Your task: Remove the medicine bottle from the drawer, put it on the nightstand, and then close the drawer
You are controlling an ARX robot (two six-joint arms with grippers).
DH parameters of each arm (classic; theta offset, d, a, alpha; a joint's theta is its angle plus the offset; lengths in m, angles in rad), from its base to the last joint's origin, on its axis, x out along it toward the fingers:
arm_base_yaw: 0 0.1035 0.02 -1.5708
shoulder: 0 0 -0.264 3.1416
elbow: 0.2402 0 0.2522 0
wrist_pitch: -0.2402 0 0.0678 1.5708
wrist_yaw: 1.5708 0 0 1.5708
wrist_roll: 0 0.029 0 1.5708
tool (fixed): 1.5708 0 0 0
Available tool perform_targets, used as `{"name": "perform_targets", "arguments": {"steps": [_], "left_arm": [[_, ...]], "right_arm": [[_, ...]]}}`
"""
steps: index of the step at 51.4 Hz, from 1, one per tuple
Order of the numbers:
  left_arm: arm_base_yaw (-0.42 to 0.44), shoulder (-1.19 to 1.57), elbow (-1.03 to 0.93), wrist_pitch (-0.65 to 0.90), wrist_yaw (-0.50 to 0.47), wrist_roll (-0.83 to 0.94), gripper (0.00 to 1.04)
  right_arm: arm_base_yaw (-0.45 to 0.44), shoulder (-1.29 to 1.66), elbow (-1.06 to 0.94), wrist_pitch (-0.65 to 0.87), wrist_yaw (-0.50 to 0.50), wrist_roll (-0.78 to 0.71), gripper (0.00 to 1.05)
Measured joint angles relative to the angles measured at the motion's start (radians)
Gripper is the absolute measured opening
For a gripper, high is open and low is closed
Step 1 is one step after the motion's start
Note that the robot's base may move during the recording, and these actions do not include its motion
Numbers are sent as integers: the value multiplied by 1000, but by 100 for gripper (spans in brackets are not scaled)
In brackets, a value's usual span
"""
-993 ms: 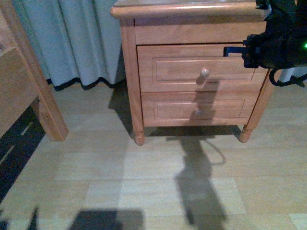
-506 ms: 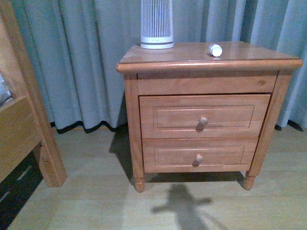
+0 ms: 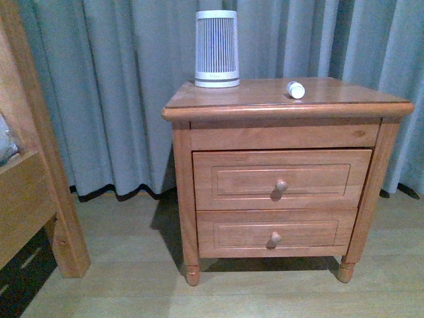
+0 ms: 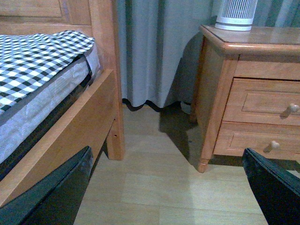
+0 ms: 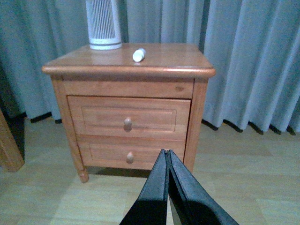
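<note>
Medicine bottle [image 3: 295,89] lies on its side atop the nightstand [image 3: 285,106] — well apart from the right pincer [image 5: 167,157], pressed closed, empty; left pincer [image 4: 168,187] gapes wide.

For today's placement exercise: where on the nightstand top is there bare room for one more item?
The nightstand top is bare along the front edge and between the ribbed cylinder and the medicine bottle. The back left corner is taken.

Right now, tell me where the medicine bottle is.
In the front view the medicine bottle lies on its side on the nightstand top, right of the ribbed white cylinder, above the closed upper drawer.
</note>
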Motion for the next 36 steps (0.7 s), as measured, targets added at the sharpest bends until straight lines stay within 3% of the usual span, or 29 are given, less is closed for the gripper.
{"name": "perform_targets", "arguments": {"steps": [4, 25, 36], "left_arm": [[0, 0, 0, 0, 0, 0, 98], [0, 0, 0, 0, 0, 1, 98], [0, 0, 0, 0, 0, 1, 98]], "right_arm": [[0, -55, -88, -2, 1, -2, 3], [-2, -70, -89, 5, 0, -2, 3], [-2, -70, -89, 5, 0, -4, 39]]}}
